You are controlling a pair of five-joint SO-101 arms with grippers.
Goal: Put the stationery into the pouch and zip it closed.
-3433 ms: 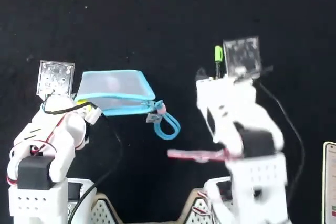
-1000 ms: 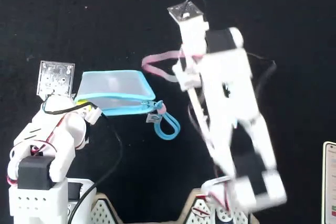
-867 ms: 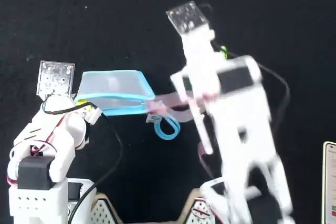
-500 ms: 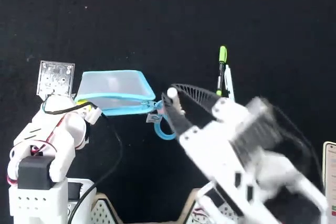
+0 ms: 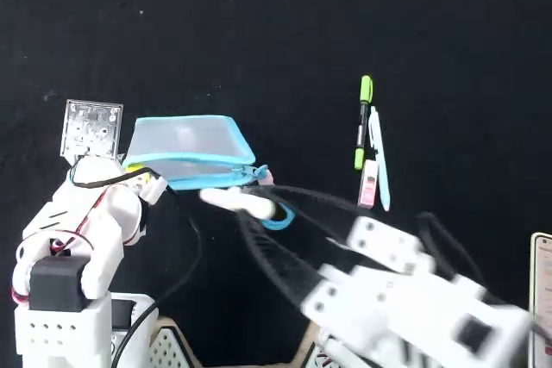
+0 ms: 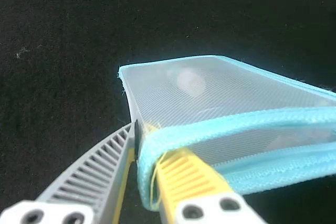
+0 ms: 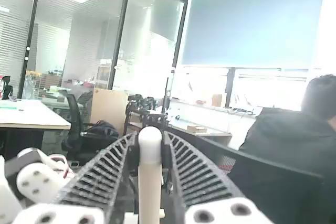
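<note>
Listing by size, we record: table (image 5: 259, 32); pouch (image 5: 183, 146); right gripper (image 5: 259, 206), clamped on a white stick (image 5: 231, 200), at the pouch's zip end; left gripper (image 6: 149, 148), pinching the pouch's opposite corner; marker (image 5: 363, 122), pen (image 5: 379, 161) and pink piece (image 5: 368, 185), well right of the pouch.

Black table (image 5: 259, 32): blue pouch (image 5: 185, 146); apart, green marker (image 5: 363, 122), pale pen (image 5: 379, 161), pink stick (image 5: 368, 184).

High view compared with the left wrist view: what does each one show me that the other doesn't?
High view: a green marker, a pale blue pen and a pink item side by side on the table, plus the right gripper holding a white stick. Left wrist view: grey and yellow fingers close up. Both: the blue pouch, with the left gripper clamped on its corner.
</note>
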